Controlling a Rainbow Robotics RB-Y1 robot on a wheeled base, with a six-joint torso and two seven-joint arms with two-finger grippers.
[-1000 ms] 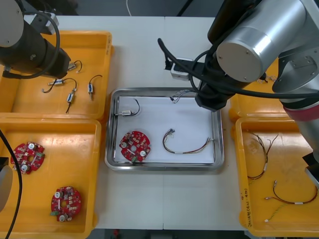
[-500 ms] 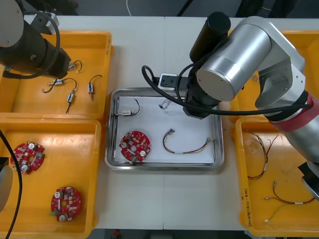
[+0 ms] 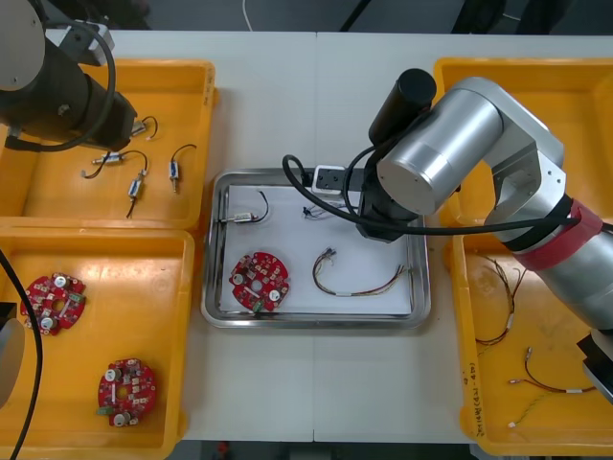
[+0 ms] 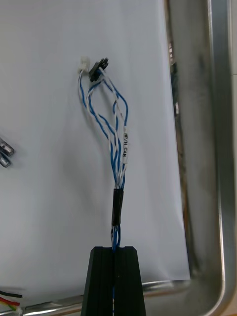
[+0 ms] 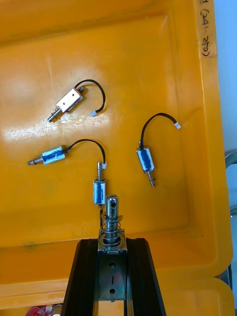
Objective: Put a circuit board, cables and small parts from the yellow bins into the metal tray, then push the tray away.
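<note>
The blue and white cable [image 4: 116, 148] is clamped in the closed right jaws over the white floor of the metal tray [image 3: 316, 320], near its far rim. A circuit board [image 3: 259, 281] and a red and yellow cable [image 3: 359, 280] already lie there. Cable loading is judged to be in hand; next, those jaws must be opened inside the rim. A small metal part [image 5: 110, 217] is gripped in the closed left jaws above a yellow bin [image 5: 148, 54].
</note>
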